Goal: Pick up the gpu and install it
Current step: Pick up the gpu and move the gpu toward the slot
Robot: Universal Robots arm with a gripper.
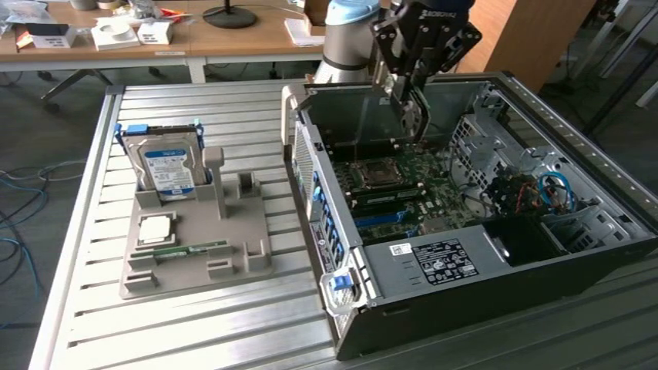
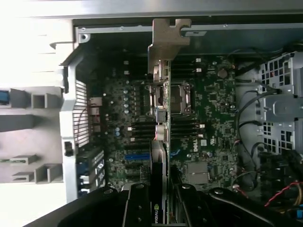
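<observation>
My gripper (image 1: 409,77) hangs over the open computer case (image 1: 442,258), shut on the gpu (image 1: 411,116). The thin black card hangs on edge below the fingers, above the motherboard (image 1: 396,196) near the case's back wall. In the wrist view the gpu (image 2: 161,156) appears edge-on between the black fingers (image 2: 137,205). Its pale metal bracket (image 2: 168,42) points toward the case's rear wall. The card floats above the CPU socket (image 2: 177,99) and the slots, apart from the board.
A grey holder tray (image 1: 196,266) lies on the slatted metal table at the exterior view's left. It carries a blue-labelled hard drive (image 1: 168,166), a CPU (image 1: 154,229) and a green memory stick (image 1: 190,250). Cables and drive cages (image 1: 545,193) fill the case's right side.
</observation>
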